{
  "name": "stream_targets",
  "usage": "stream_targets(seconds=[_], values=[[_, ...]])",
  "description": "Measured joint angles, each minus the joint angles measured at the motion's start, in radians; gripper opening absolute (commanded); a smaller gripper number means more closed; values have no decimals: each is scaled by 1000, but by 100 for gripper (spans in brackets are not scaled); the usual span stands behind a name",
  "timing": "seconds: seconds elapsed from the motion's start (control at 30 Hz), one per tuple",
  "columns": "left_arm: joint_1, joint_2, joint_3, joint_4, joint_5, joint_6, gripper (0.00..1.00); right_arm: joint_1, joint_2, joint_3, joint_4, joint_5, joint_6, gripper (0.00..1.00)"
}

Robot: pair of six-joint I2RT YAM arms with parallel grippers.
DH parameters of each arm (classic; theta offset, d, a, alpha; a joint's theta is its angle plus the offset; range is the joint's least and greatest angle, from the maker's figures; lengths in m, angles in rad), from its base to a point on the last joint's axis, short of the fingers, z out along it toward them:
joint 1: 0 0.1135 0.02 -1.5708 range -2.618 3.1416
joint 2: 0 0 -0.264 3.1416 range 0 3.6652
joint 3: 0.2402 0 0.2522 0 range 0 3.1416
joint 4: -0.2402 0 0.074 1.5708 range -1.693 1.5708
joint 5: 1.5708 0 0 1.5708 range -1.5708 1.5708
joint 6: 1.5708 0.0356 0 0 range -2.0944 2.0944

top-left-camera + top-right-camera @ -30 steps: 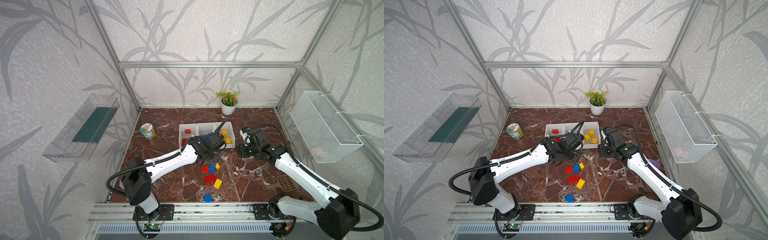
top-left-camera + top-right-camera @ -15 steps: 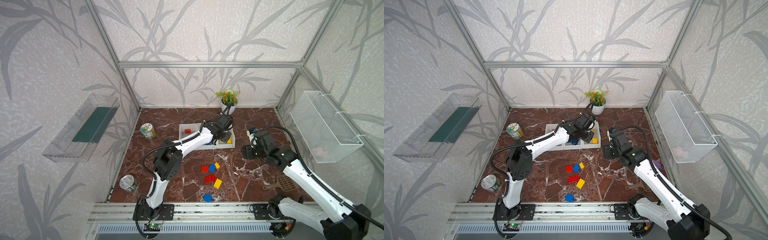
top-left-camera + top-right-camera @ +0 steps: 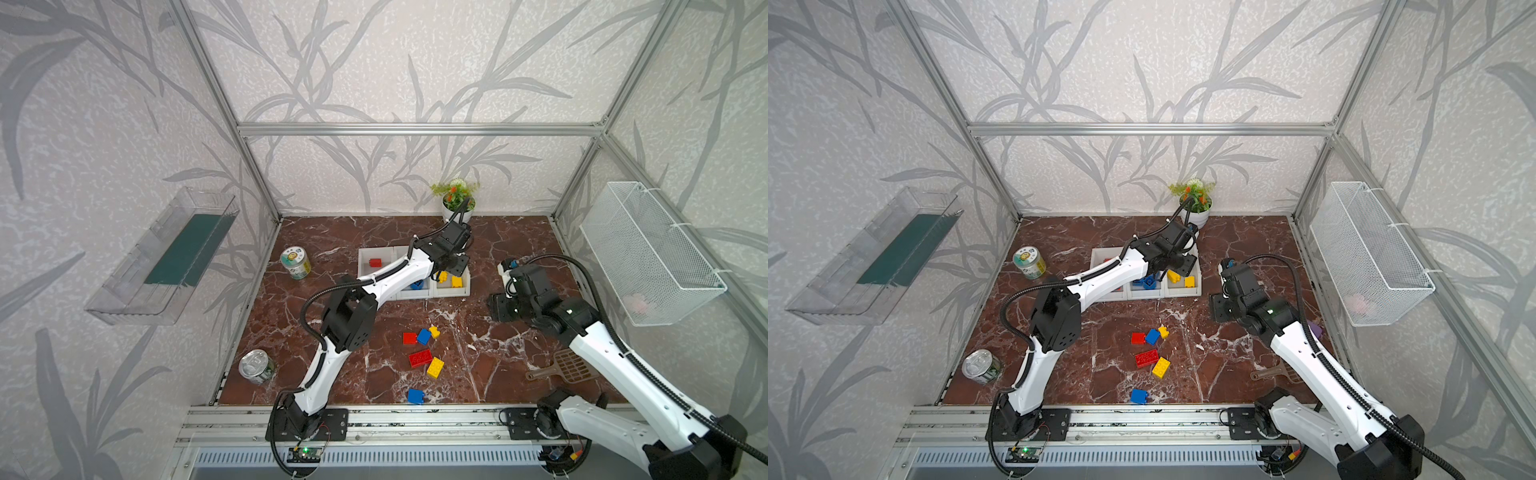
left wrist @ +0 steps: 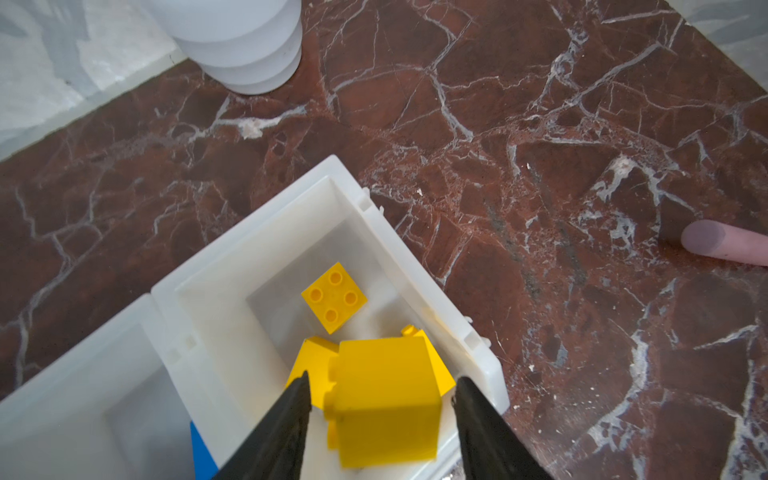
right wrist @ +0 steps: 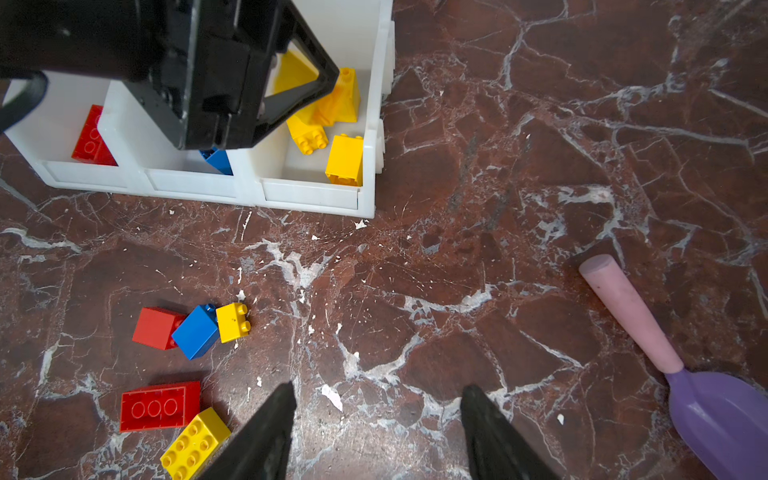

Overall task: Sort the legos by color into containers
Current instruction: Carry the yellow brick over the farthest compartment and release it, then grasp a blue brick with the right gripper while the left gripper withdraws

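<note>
The left gripper [image 4: 383,377] hung over the right-hand bin of the containers [image 5: 309,195]. Its jaws were parted, and a yellow brick [image 4: 386,399] sat loose between them with a thin gap on either side. Other yellow bricks [image 5: 345,160] lay in that bin. The middle bin showed a blue brick [image 5: 217,160] and the left bin a red brick [image 5: 93,137]. The right gripper [image 5: 378,387] stood open and empty above the marble floor [image 5: 498,208], to the right of six loose legos [image 3: 420,358] that lay nearer than the bins.
</note>
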Motion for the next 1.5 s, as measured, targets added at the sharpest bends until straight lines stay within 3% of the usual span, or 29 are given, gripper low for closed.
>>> stream_targets(seconds=[0.43, 0.73, 0.83, 1.2, 1.5], values=[[10, -2, -10, 3, -6, -14, 67, -2, 8, 0, -6, -2, -1, 65], [65, -175, -269, 74, -6, -62, 67, 17, 10, -14, -20, -72, -10, 65], [94, -267, -360, 105, -13, -76, 67, 103, 10, -34, -37, -79, 5, 64], [209, -604, -707, 217, -71, -135, 67, 589, 125, -64, -28, -101, 48, 64], [271, -805, -958, 243, -109, -190, 67, 781, 405, -1, 3, -139, -29, 62]])
